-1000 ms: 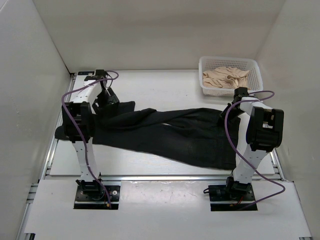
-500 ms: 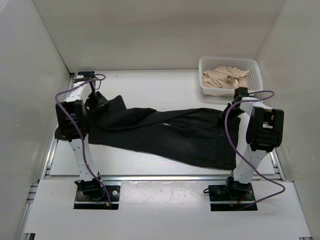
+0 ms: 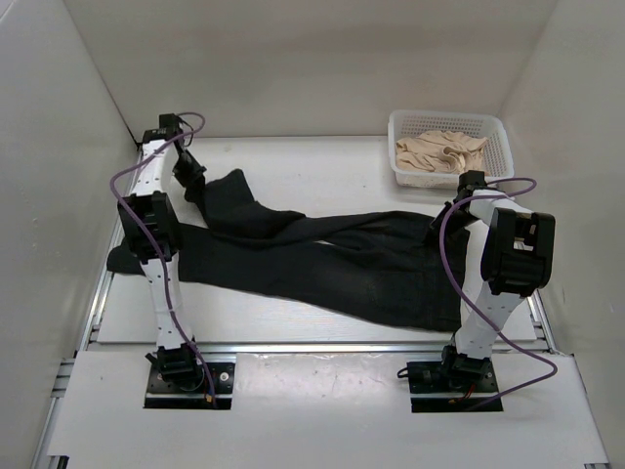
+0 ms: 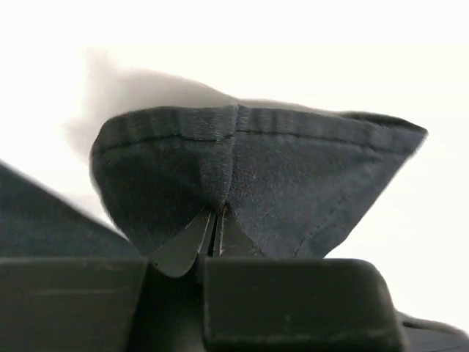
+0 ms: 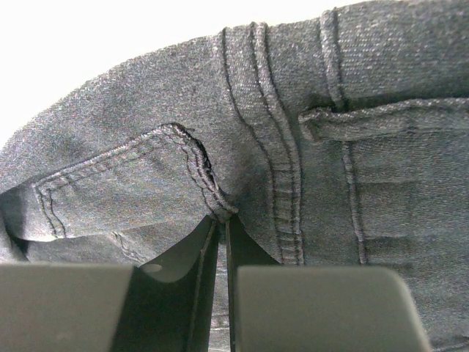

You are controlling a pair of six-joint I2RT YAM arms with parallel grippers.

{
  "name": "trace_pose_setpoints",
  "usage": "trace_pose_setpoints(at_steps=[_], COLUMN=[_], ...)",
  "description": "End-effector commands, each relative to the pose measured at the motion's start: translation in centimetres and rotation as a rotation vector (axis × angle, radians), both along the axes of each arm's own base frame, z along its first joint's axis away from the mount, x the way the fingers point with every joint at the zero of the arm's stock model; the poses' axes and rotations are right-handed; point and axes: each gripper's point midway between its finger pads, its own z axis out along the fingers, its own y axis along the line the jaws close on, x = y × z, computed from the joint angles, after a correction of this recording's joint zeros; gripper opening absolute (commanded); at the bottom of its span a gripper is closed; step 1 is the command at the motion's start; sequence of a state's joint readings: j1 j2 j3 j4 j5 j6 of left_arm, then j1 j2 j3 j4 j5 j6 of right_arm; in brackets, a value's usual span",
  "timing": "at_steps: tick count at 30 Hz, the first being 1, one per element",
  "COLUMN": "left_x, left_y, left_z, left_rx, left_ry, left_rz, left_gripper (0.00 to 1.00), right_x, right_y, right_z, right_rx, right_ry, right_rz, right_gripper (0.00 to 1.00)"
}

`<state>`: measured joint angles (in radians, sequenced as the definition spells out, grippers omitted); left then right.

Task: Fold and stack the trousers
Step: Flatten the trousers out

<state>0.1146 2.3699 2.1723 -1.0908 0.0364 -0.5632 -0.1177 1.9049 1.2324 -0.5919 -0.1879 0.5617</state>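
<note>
Black trousers [image 3: 332,264] are shown stretched left to right across the middle of the overhead frame, on a white table [image 3: 312,161]. At the upper left, the left gripper [image 4: 217,218] is clamped on a leg hem. The hem is pinched into a peak and held off the table, probably so that the leg can be spread out away from the other leg. Right of centre, the right gripper [image 5: 221,220] is closed on denim at a pocket corner, apparently to anchor the waist end. A white basket [image 3: 410,179] holding beige cloth [image 3: 439,149] is set at the upper right.
</note>
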Motion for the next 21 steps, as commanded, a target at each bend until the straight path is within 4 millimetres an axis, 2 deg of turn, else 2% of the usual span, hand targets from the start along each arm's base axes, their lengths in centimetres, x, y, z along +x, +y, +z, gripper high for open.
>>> trace_pose_setpoints(at_steps=[1,4,5,6,7,8,9,10,11,12,13,14,15,16,17,18,19,21], left_x=[3.1,1.9,0.3,0.6,0.5,0.2,0.8,1.2,1.5,2.3,2.2,1.5,1.7,1.2,1.0,1.8,0.9,0.4], left_y=[1.3,5.7,7.5,7.8,8.6,8.6,8.6,8.4,7.8,7.7,7.4,7.0,6.5,6.0,5.5,4.2,3.1,1.6], left_z=[4.2,7.4,7.0,10.2,10.7,9.7,9.9,9.3,8.7,10.2,8.2,8.1,8.4,9.6,10.3,11.4,12.3,12.7], left_rx=[-0.003,0.208,0.299,0.307,0.303,0.243,0.206,0.175,0.147,0.144,0.152,0.165,0.198,0.212,0.228,0.241,0.236,0.233], left_ry=[-0.141,-0.132,-0.097,-0.199,-0.231,-0.226,-0.254,-0.241,-0.218,-0.244,-0.181,-0.140,-0.147,-0.160,-0.176,-0.233,-0.249,-0.258], left_rz=[0.026,0.218,0.333,0.371,0.400,0.380,0.358,0.325,0.286,0.258,0.250,0.231,0.213,0.208,0.194,0.142,0.103,0.059], left_gripper=[0.10,0.10,0.10,0.10,0.10,0.12,0.22,0.38,0.72,0.84,0.93,0.96,0.97,0.97,0.91,0.83,0.56,0.24], right_x=[-0.2,0.1,-0.1,-0.1,-0.1,-0.1,-0.2,-0.2,-0.3,-0.3,-0.3,-0.3,-0.3,-0.1,0.0,-0.2,0.1,0.3], right_y=[-0.2,-0.4,-0.7,-0.7,-0.7,-0.7,-0.7,-0.7,-0.7,-0.5,-0.5,-0.5,-0.5,-0.6,-0.6,-0.8,-0.7,-1.1], right_z=[-0.7,0.1,0.0,0.0,0.0,0.0,-0.3,-0.3,-0.7,-0.6,-0.6,-0.6,-0.6,0.1,0.6,0.8,1.9,2.9], right_rx=[-0.002,-0.015,-0.028,-0.029,-0.029,-0.029,-0.027,-0.027,-0.026,-0.017,-0.017,-0.017,-0.019,-0.022,-0.024,-0.040,-0.057,-0.082], right_ry=[0.021,0.005,0.016,0.016,0.016,0.016,0.025,0.025,0.035,0.034,0.034,0.034,0.032,0.010,-0.004,-0.010,-0.041,-0.069], right_rz=[0.019,0.016,0.013,0.012,0.012,0.012,0.013,0.013,0.013,0.015,0.015,0.015,0.023,0.023,0.023,0.019,0.024,0.018], right_gripper=[0.11,0.11,0.11,0.11,0.11,0.11,0.11,0.11,0.11,0.11,0.11,0.11,0.11,0.11,0.11,0.11,0.12,0.13])
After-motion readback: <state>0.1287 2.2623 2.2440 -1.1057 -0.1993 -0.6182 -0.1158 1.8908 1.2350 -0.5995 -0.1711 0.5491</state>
